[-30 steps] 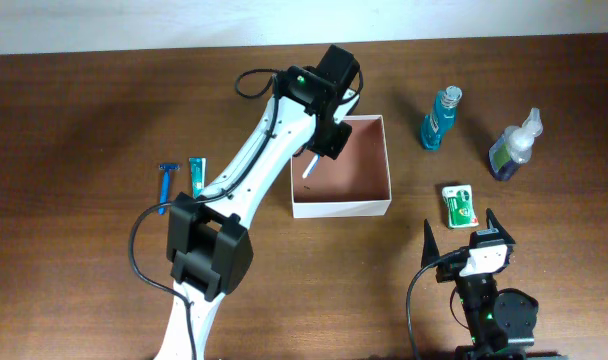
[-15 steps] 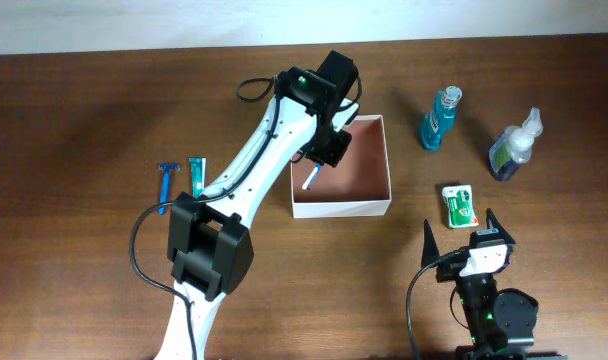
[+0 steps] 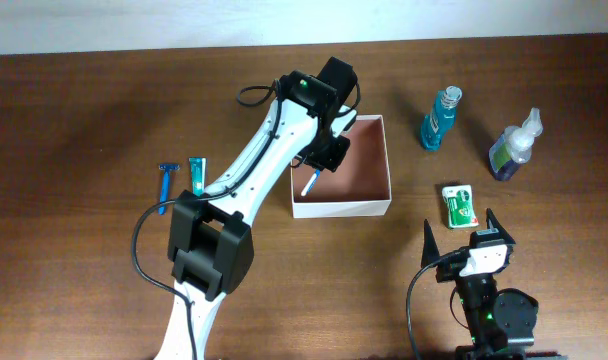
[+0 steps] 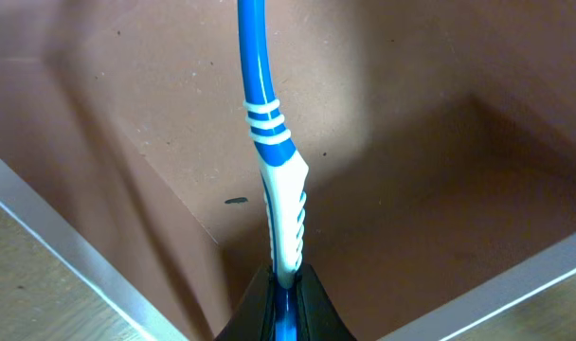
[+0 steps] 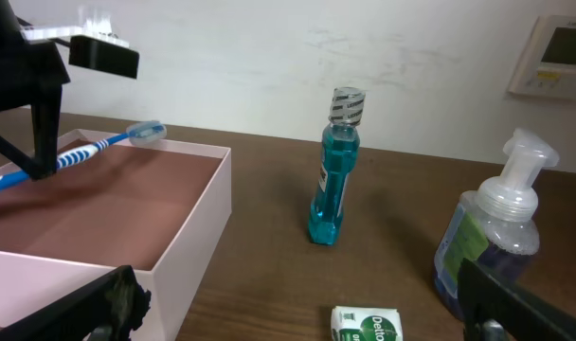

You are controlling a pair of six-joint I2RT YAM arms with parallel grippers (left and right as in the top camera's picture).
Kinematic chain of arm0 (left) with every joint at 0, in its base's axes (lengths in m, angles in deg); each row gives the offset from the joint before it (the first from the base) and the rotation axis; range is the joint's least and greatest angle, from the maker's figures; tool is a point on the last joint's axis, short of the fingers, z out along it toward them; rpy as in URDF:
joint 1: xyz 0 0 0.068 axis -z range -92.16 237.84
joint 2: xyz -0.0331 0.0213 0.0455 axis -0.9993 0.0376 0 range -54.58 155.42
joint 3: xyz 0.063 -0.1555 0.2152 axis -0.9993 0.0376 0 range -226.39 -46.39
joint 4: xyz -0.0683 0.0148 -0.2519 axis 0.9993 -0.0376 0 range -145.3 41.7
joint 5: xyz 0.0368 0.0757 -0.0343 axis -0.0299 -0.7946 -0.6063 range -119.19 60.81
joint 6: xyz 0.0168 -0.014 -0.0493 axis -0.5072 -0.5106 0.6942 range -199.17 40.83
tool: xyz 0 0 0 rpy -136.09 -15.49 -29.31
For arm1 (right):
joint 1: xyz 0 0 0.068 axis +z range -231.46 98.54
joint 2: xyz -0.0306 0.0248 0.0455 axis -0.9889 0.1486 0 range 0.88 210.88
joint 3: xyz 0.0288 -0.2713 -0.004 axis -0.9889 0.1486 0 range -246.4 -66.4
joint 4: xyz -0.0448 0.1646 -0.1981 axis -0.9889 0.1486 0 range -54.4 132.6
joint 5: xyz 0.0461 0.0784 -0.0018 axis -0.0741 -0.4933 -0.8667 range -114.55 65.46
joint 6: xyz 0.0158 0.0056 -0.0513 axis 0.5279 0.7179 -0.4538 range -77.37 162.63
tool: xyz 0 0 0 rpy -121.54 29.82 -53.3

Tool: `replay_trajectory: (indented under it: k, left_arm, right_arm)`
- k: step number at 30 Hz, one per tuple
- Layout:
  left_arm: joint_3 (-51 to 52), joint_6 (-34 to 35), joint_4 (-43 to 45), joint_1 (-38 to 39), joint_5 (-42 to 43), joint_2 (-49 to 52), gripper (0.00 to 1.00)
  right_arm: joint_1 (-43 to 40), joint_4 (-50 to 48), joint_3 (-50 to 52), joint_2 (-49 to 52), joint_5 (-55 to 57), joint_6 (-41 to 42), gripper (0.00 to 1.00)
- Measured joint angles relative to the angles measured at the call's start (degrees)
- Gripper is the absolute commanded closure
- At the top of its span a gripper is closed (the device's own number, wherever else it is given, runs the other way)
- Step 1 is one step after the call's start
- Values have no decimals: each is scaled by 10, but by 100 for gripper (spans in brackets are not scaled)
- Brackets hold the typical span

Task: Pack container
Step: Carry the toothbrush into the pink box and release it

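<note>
Left pincer point(image 4: 285, 296) is clamped shut on a blue-and-white toothbrush point(image 4: 269, 142) held slanted over the left side of the container point(image 3: 344, 207) on the desk point(image 3: 84, 100), so placing is judged in hand, with lowering and release called for next; the right pincer point(image 3: 461, 229) is parked open, empty.

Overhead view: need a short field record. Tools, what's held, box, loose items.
left tool: shut on toothbrush
toothbrush: tilted, over the box floor, not released
right tool: open, holds nothing
box: open top, nothing else seen inside
right of box: blue bottle, pump bottle, green packet
left of box: razor, small tube
</note>
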Motion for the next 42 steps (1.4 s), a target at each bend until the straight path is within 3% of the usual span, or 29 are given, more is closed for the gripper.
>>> replay_trajectory:
  k: [8,23,27,33,36,42]
  left_arm:
    - [4,35,-2,0,0,35,99]
    - [4,40,3,0,0,75,98]
    - [6,41,6,0,0,92,91]
    - [6,43,12,0,0,95,90]
    - [6,43,12,0,0,95,72]
    - [6,47,12,0,0,95,67]
  right_arm:
    - [0,0,0,0,0,0,2]
    - [0,0,0,0,0,0,2]
    - [0,0,0,0,0,0,2]
    - [0,0,0,0,0,0,2]
    - [0,0,0,0,0,0,2]
    - [0,0,0,0,0,0,2]
